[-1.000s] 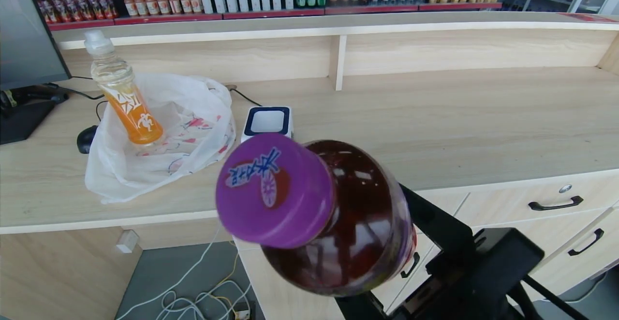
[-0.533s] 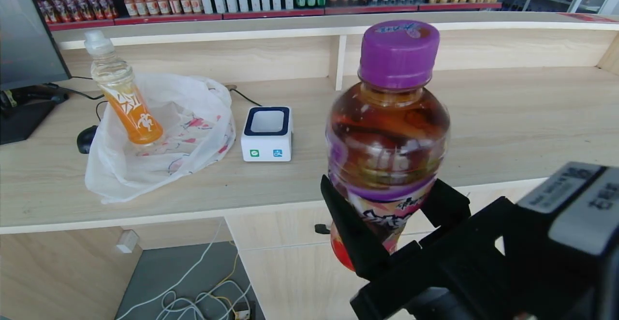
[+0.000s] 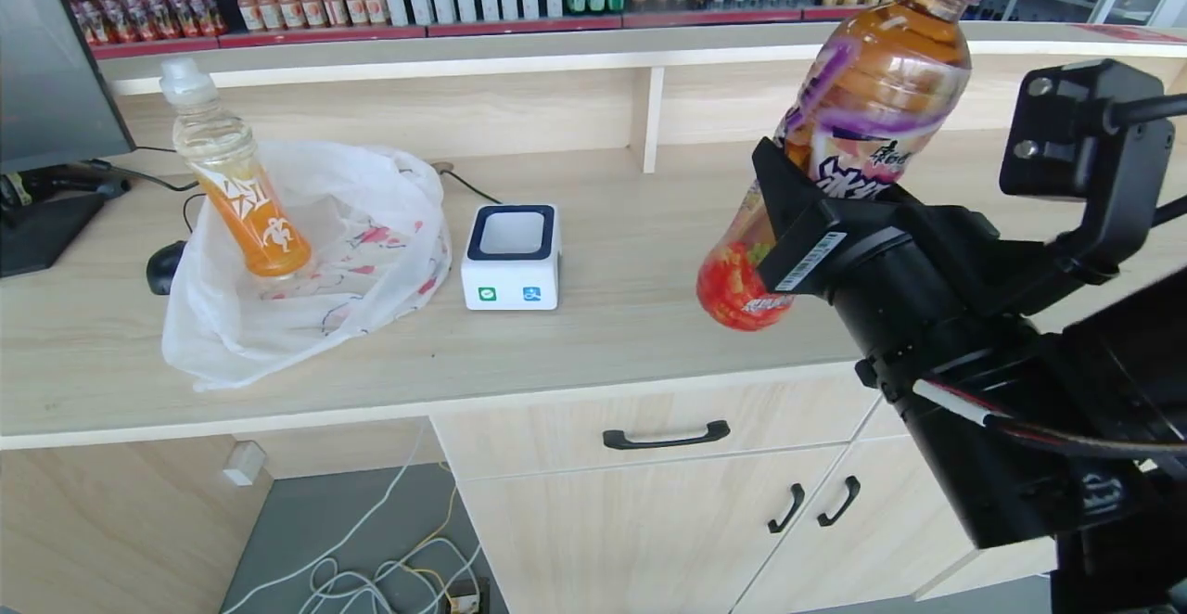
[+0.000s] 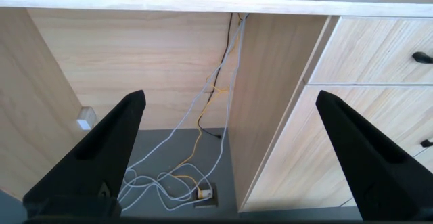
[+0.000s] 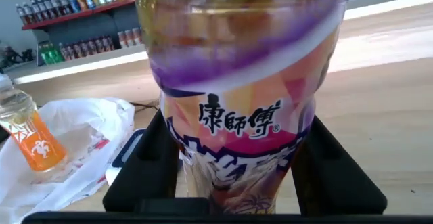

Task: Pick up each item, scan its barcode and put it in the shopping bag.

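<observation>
My right gripper [image 3: 821, 215] is shut on a purple-capped tea bottle [image 3: 858, 122], holding it tilted above the counter's right half, to the right of the white barcode scanner [image 3: 512, 255]. In the right wrist view the tea bottle [image 5: 247, 88] stands between the black fingers [image 5: 145, 166]. A white plastic shopping bag [image 3: 315, 271] lies on the counter's left, with an orange drink bottle [image 3: 232, 173] standing tilted in it. My left gripper [image 4: 226, 156] is open below the counter edge, with nothing between its fingers, over floor cables.
A monitor [image 3: 51, 48] and a black mouse [image 3: 167, 266] sit at the counter's far left. A raised wooden shelf [image 3: 649, 67] runs along the back, with rows of drinks behind it. Drawers and cabinet doors [image 3: 663, 433] lie under the counter.
My right gripper has carried the tea bottle up and to the right, away from the camera, turning it from cap-toward-the-camera to a tilted upright pose. The bag, orange bottle and scanner have stayed put.
</observation>
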### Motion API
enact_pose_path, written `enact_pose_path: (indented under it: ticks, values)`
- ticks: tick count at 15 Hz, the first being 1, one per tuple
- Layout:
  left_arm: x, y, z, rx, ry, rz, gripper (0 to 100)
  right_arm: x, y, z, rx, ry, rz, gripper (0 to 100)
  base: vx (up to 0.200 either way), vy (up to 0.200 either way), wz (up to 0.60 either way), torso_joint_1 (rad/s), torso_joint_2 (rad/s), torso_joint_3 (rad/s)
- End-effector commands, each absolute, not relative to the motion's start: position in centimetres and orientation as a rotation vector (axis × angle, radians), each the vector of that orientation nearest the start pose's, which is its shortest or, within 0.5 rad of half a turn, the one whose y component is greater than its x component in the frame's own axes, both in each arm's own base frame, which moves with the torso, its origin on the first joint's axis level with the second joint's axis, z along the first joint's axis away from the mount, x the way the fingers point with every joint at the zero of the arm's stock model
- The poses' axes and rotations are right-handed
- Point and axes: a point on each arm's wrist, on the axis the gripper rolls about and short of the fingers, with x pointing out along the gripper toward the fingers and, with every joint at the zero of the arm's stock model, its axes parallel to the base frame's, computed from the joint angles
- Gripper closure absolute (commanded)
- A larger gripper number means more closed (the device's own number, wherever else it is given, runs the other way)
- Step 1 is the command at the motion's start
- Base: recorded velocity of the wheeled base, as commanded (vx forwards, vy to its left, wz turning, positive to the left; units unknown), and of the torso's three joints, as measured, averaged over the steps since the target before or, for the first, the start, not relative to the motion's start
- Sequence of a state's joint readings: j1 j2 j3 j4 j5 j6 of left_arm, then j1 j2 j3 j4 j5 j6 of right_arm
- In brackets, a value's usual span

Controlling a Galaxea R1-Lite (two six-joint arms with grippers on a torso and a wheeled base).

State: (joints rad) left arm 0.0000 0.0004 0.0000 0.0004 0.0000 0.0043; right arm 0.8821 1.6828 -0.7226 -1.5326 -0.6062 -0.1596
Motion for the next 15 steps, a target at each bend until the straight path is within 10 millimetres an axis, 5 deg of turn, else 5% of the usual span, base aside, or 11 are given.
enact_pose_path:
  ticks: [1, 5, 9, 15]
  values:
    - [-2.3, 0.0, 7.5, 0.005, 0.003, 0.000, 0, 21.2, 18.6, 24.9, 0.194, -0.459, 0.252, 100, 0.000, 0.000, 0.00, 0.000, 0.00, 0.000]
    - [-2.3, 0.0, 7.6, 0.003, 0.002, 0.000, 0, 25.2, 17.1, 23.5, 0.068, -0.478, 0.414, 100, 0.000, 0.000, 0.00, 0.000, 0.00, 0.000]
    - [-2.3, 0.0, 7.5, 0.003, 0.000, 0.000, 0, 25.6, 16.7, 23.9, 0.084, -0.507, 0.395, 100, 0.000, 0.000, 0.00, 0.000, 0.00, 0.000]
    - [-2.3, 0.0, 7.5, 0.002, 0.000, 0.000, 0, 25.6, 16.5, 24.3, 0.117, -0.515, 0.395, 100, 0.000, 0.200, 0.00, 0.004, 0.00, 0.002]
